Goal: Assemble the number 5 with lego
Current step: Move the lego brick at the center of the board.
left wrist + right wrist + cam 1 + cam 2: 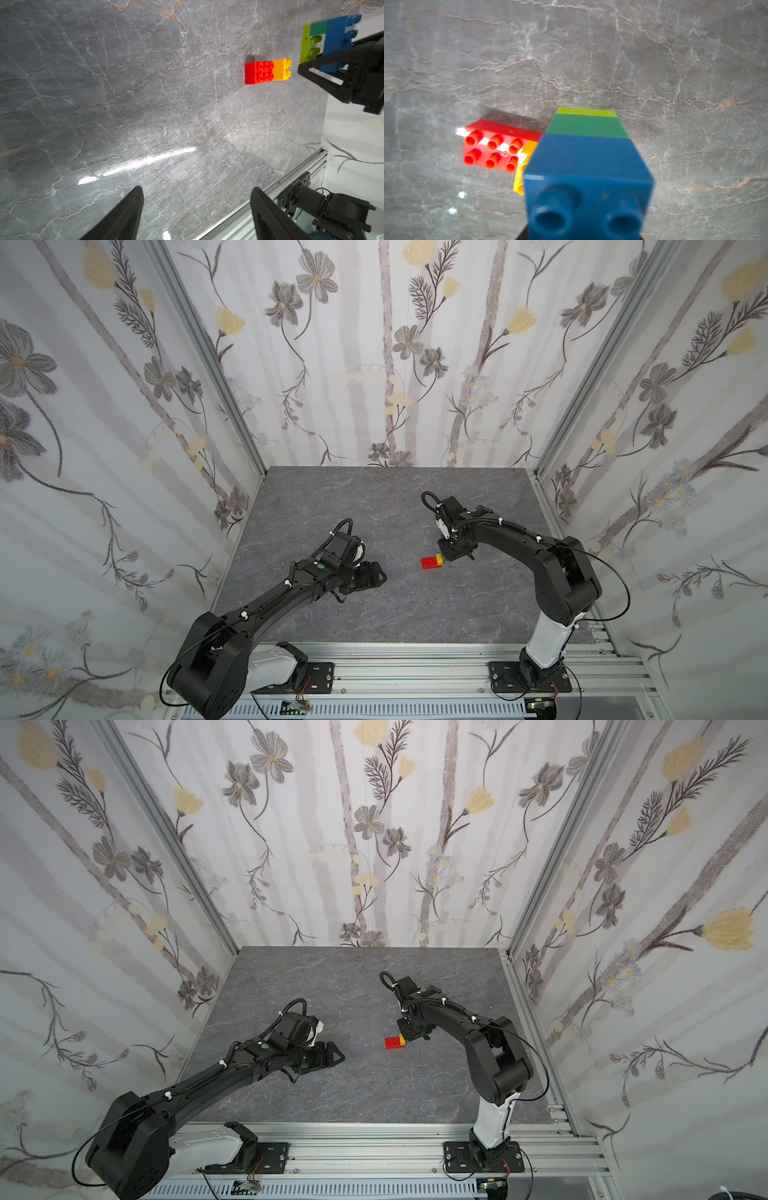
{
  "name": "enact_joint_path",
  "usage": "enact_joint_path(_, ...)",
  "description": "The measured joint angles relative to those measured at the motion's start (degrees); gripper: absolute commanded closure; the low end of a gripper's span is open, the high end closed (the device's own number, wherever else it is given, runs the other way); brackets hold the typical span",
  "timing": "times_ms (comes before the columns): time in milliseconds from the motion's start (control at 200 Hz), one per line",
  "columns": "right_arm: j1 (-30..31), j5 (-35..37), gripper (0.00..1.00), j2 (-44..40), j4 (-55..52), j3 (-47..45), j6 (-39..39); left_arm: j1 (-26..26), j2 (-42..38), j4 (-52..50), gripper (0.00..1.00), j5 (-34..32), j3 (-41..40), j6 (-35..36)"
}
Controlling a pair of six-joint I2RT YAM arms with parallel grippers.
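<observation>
**A:** What are the top views giving you?

**B:** In both top views my left gripper (pixel 372 572) is hanging over the table (pixel 332 506), well apart from the bricks, which is leaving the middle free. My right gripper (pixel 451 552) is hanging just beside the red brick (pixel 427 563) and the yellow brick (pixel 439 558), which are lying on the slab and touching each other. Whatever it is carrying is hiding under the wrist from up there, so I am not calling it from those views.

**A:** And the left wrist view?

**B:** My left jaws are standing wide apart with nothing between them. Across the table I am seeing the right jaws clamped on the blue brick (pixel 336 37). It is sitting in one stack with the dark-green brick (pixel 318 28) and the lime brick (pixel 305 47), off the surface. The yellow brick's studs are pointing up.

**A:** Right wrist?

**B:** I am looking down the stack, with blue nearest and lime farthest. It is hanging above the table just beside the yellow end. I am gripping by the blue, I judge, so that the lime end is free to meet the pair.

**A:** How far along?

**B:** Three bricks are riding joined in my grip. Whether red and yellow are clicked together I cannot tell. Lining the lime end up squarely is looking like the fussy part.
</observation>
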Motion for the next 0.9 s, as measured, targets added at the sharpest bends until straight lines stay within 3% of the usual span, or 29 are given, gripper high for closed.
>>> enact_joint_path(390, -0.44, 0.24, 0.72, 6.05, 0.15, 3.13, 0.92, -0.07, 0.55, -0.04, 0.19, -0.39, 0.33, 0.00)
enact_joint_path(899, 9.81, -0.31, 0.72, 5.38, 0.37, 2.03, 6.01, -0.07, 0.57, -0.02, 0.18, -1.20, 0.02, 0.04)
